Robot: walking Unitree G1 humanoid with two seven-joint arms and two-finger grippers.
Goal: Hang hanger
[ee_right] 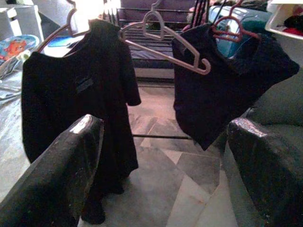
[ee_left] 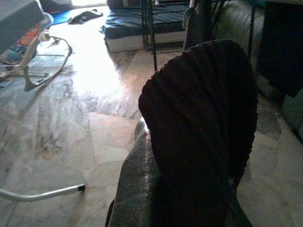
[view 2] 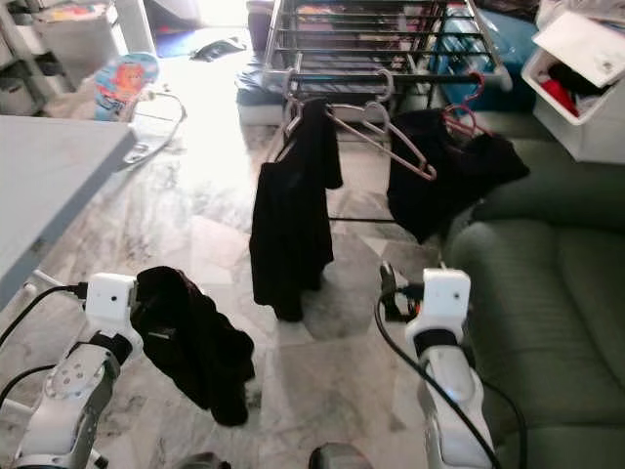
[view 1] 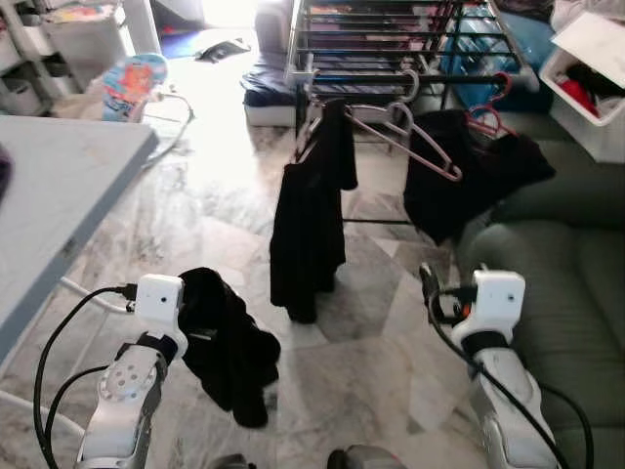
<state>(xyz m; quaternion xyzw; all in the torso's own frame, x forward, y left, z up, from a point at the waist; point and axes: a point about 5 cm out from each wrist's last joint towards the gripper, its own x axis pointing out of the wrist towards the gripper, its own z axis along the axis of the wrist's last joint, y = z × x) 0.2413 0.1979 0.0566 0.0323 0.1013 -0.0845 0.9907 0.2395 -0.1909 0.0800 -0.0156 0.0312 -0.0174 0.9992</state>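
The left gripper (view 1: 190, 318), low on the robot's left side, is clenched on a dark ribbed garment (view 1: 227, 344) that droops from its fingers toward the marble floor (view 1: 225, 210). The right gripper (ee_right: 163, 156) is held low on the right with its two black fingers spread wide apart and nothing between them, facing the clothes ahead. Straight in front stands a metal drying rack (view 1: 391, 44). From its front bar hang a long black shirt (view 1: 311, 220) on the left, a bare pink hanger (view 1: 405, 137) tilted in the middle, and a second black top (view 1: 469, 176) on a red hanger (view 1: 491, 115) to the right. A green sofa (view 1: 557, 283) lies along the right side, and a grey table (view 1: 59, 195) along the left.
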